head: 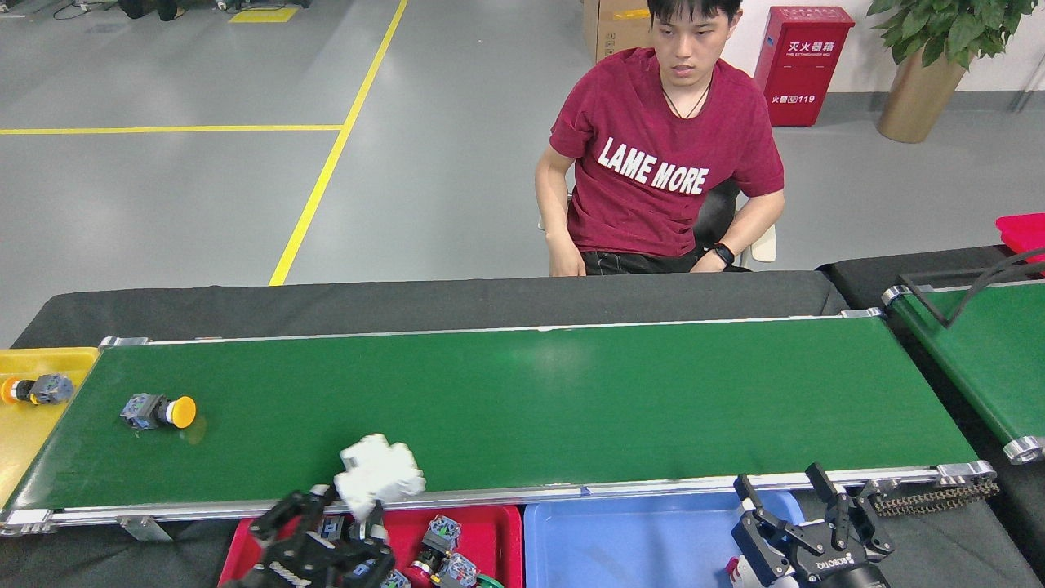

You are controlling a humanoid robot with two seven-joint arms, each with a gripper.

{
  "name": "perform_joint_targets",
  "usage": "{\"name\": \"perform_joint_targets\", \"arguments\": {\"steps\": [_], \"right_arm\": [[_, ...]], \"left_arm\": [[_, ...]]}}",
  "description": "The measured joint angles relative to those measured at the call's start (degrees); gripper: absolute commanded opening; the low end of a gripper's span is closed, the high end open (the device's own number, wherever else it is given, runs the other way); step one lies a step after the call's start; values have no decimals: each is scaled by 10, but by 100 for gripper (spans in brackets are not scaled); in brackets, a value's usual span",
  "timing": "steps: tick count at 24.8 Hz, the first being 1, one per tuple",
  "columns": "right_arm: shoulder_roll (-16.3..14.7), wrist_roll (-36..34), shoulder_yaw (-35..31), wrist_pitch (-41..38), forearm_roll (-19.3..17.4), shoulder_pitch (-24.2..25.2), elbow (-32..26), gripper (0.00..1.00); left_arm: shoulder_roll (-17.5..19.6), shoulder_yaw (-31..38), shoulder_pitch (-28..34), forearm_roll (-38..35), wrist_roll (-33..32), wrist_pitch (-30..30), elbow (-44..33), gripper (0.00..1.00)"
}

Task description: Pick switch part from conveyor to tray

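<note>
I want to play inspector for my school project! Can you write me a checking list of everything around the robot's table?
Surface: long dark-green conveyor belt with silver rails, mostly bare.
Job's things: white plastic switch part held over the belt's near rail; red plastic tray holds several switch parts.
Clutter: yellow-capped push-button switch lying on the belt; blue plastic tray; yellow tray with one switch.
End effectors: left end effector shut on the white part; right end effector open, holding nothing.
Cables: cable chain near the belt's near right end.
Surroundings: seated person in a red T-shirt; red fire cabinet; potted plant.
</note>
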Motion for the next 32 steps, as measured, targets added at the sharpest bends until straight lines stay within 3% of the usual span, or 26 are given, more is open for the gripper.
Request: {"name": "perform_joint_targets", "arguments": {"steps": [5, 7, 8, 10, 11, 16, 20, 22, 28, 32], "right_arm": [[0, 0, -6, 0, 0, 0, 0, 99], [0, 0, -6, 0, 0, 0, 0, 99], [0, 0, -6, 0, 0, 0, 0, 99], [0, 0, -6, 0, 0, 0, 0, 99], [0, 0, -6, 0, 0, 0, 0, 99], [0, 0, -6, 0, 0, 0, 0, 99], [0, 0, -6, 0, 0, 0, 0, 99], [0, 0, -6, 0, 0, 0, 0, 99], [0, 0, -7, 0, 0, 0, 0, 99], [0, 0, -7, 0, 0, 0, 0, 99]], "left_arm": [[-31, -87, 8, -65, -4, 14, 0, 20], [-47, -108, 10, -74, -7, 20, 0, 31], [-53, -116, 10, -76, -12, 24, 0, 42], [-61, -134, 10, -77, -23, 41, 0, 94], [-63, -145, 10, -77, -28, 54, 0, 100], [-64, -171, 17, -75, -34, 115, -3, 100], [-65, -144, 24, -72, -37, 127, -5, 100], [-68, -79, 31, -61, -29, 134, -5, 100], [-41, 223, 61, -2, 8, 133, -4, 100], [-32, 302, 62, 38, 11, 109, 7, 100]]}}
